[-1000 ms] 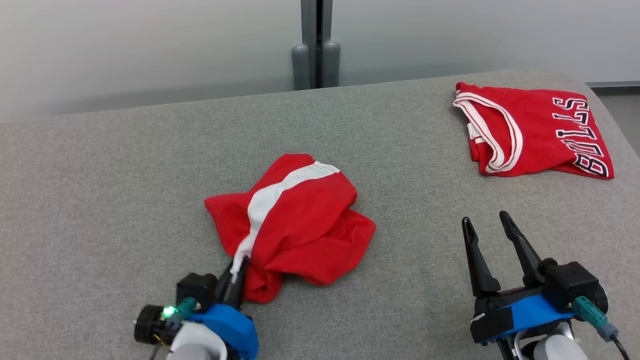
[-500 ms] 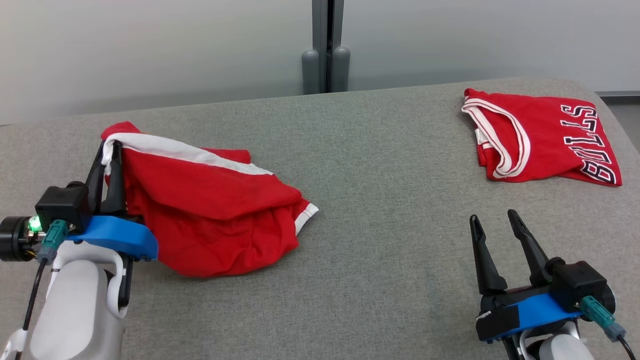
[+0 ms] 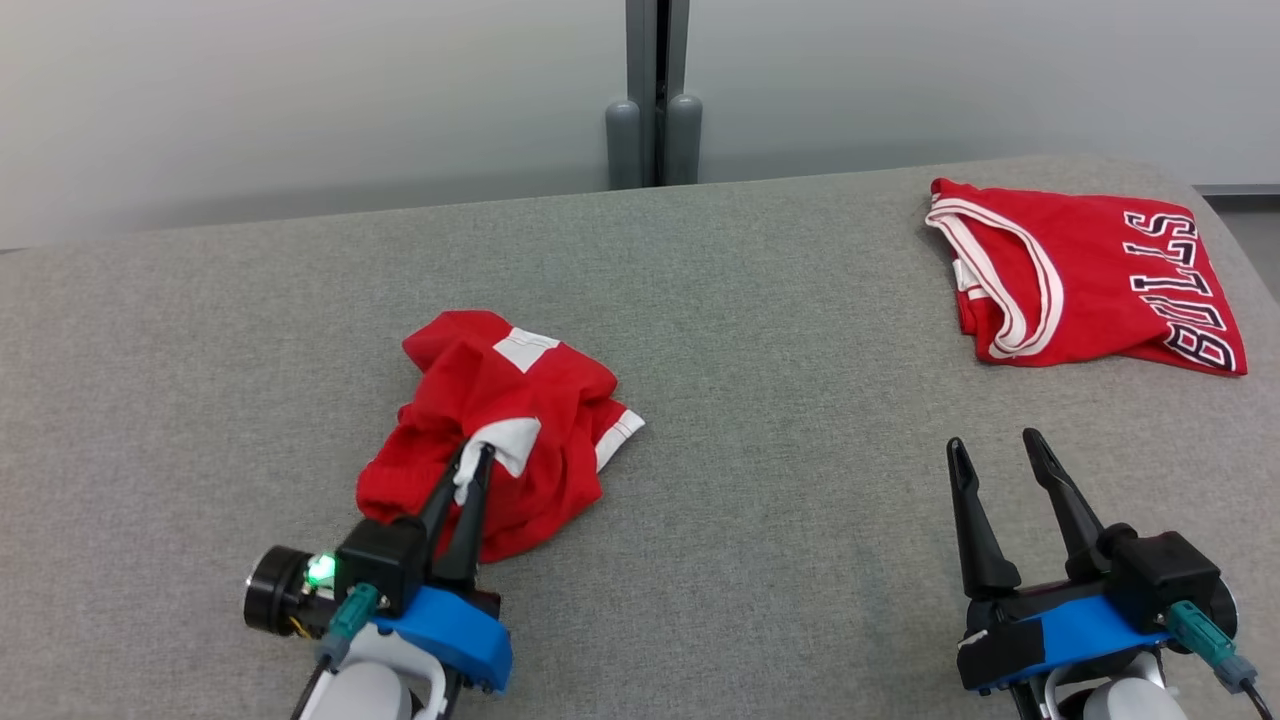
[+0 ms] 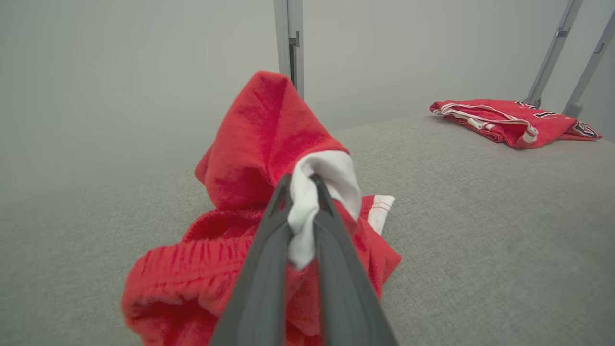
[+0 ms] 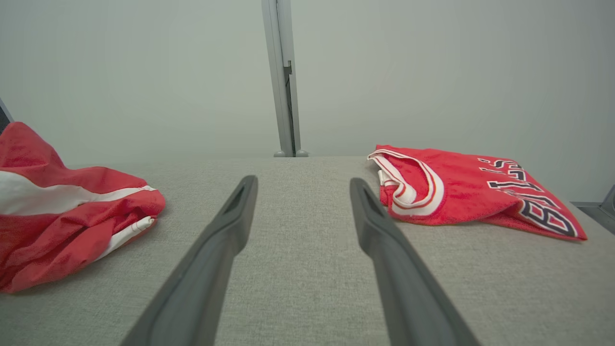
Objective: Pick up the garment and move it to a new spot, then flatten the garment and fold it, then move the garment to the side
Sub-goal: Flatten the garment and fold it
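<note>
Presently, we find the left gripper (image 3: 478, 456) clamped on a white-trimmed edge of the crumpled red fabric garment (image 3: 555, 395). The left wrist view confirms white cloth nipped between its two dark fingers (image 4: 269, 250). The bulk of the garment lies heaped just ahead of those fingertips and a little to either side of them, resting on the grey woven padded surface (image 3: 780, 520). The right gripper (image 3: 992, 440) stands with its jaws spread wide and nothing between them, and the garment lies well off to its left. A folded red jersey with white neckline trim and dark lettering (image 3: 1090, 270) lies far ahead of the right gripper and somewhat to its right, apart from the work. We judge the step in hand to be the first one, carrying the garment to a new spot, with flattening and folding not yet begun. In our assessment the next move calls for setting the cloth down and bringing the idle right gripper in for a second hold, since one pinch point leaves the fabric bunched. As to containers, we record none, and both pieces of clothing lie directly on the surface.
</note>
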`<state>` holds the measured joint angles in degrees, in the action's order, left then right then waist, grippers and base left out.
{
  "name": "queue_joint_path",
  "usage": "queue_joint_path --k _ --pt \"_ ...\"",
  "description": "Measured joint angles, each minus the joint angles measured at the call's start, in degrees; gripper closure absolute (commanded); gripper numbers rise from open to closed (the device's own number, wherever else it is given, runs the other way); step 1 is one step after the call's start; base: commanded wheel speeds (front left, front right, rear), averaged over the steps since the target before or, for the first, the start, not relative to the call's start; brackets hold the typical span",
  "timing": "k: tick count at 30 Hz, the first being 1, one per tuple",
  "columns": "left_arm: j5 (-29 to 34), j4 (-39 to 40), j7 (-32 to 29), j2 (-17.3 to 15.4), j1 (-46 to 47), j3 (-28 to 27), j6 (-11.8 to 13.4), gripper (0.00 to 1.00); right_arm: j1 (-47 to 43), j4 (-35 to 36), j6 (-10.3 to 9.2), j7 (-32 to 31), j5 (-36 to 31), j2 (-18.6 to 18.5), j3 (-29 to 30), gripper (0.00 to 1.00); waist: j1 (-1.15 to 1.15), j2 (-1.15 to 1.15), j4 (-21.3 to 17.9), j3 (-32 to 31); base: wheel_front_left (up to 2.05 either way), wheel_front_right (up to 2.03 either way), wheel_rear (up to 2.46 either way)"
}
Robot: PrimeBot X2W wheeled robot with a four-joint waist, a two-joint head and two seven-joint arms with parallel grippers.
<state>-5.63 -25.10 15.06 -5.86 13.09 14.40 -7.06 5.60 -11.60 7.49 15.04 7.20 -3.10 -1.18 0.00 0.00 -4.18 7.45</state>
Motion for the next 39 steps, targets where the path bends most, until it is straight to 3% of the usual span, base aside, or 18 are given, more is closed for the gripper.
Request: queue_joint_path --k 14,15,16,17,23,27,39 --pt "-1.0 -2.0 0.0 1.8 -9.5 9.7 -0.1 1.00 -0.6 -0.5 0.00 0.0 0.0 0.1 -0.3 0.00 0.00 0.00 2.6 -1.3 0.00 0.00 0.00" --pt "-1.1 -1.5 0.0 1.9 -9.6 9.9 -0.1 0.67 -0.6 -0.5 0.00 0.0 0.0 0.1 -0.3 0.00 0.00 0.00 2.7 -1.4 0.00 0.00 0.00" --pt "-1.3 -0.7 0.0 2.0 -9.6 10.0 -0.2 0.55 -0.7 -0.5 0.00 0.0 0.0 0.1 -0.2 0.00 0.00 0.00 2.9 -1.6 0.00 0.00 0.00" --pt "-1.4 0.2 0.0 2.0 -9.6 9.9 -0.2 0.00 -0.9 -0.5 0.00 0.0 0.0 0.1 -0.2 0.00 0.00 0.00 3.1 -1.8 0.00 0.00 0.00" --pt "-1.4 9.2 0.0 2.1 -9.9 6.0 0.1 0.00 -1.4 -0.7 0.00 0.0 0.0 0.1 0.1 0.00 0.00 0.00 4.1 -2.7 0.00 0.00 0.00" --pt "-2.0 13.8 0.0 1.8 -10.4 0.8 1.5 0.00 -1.5 -0.9 0.00 0.0 0.0 0.1 0.0 0.00 0.00 0.00 4.4 -3.2 0.00 0.00 0.00" --pt "-1.2 18.7 0.0 0.5 -12.7 -14.8 3.5 0.00 -2.3 -1.6 0.00 0.0 0.4 -0.1 0.1 0.00 0.00 0.00 4.8 -4.4 0.00 0.00 0.00"
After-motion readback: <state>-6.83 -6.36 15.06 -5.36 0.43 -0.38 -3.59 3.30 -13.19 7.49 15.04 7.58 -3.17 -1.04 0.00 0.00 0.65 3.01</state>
